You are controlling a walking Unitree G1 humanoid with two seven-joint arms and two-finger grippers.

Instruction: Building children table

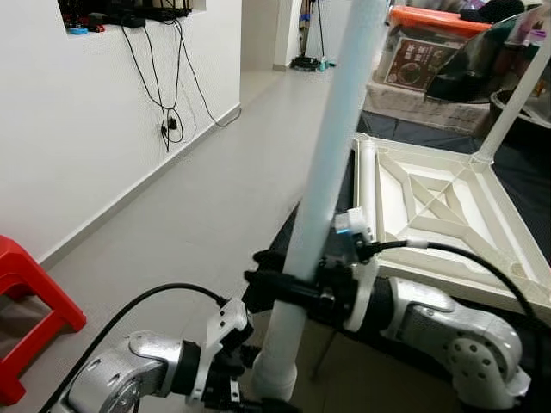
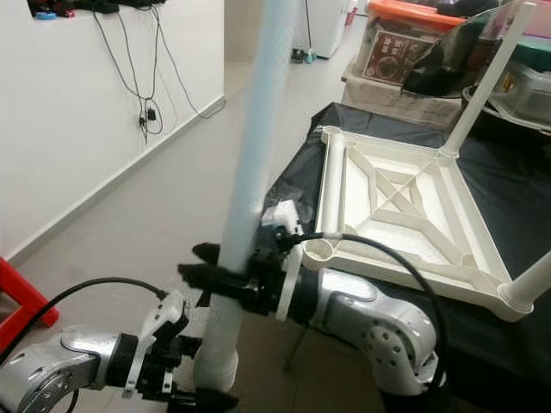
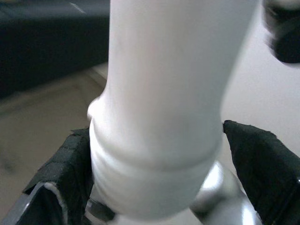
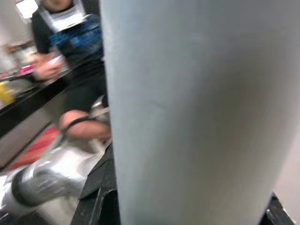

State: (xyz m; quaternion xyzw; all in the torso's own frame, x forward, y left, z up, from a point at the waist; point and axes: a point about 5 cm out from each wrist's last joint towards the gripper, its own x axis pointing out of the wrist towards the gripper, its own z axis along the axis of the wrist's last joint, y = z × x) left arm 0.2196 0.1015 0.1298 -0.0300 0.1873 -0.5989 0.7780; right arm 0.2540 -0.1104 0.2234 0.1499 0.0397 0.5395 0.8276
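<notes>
The white table leg (image 1: 323, 185) runs past the top edge, its upper end unseen.

A: What colour is the long plastic table leg (image 1: 323, 185)?
B: Plain pale white. The upturned ribbed plastic tabletop (image 2: 405, 206) is cream-white, lying on a black cloth (image 2: 504, 211).

A: The arms?
B: Silver shells; the left gripper (image 1: 234, 389) and right gripper (image 1: 274, 288) have black fingers, with black cables.

A: And around them?
B: A bright red plastic stool (image 1: 26, 297), a white wall (image 1: 77, 129), pale grey floor (image 1: 202, 202), and an orange-lidded clear storage box (image 2: 413, 39).
</notes>
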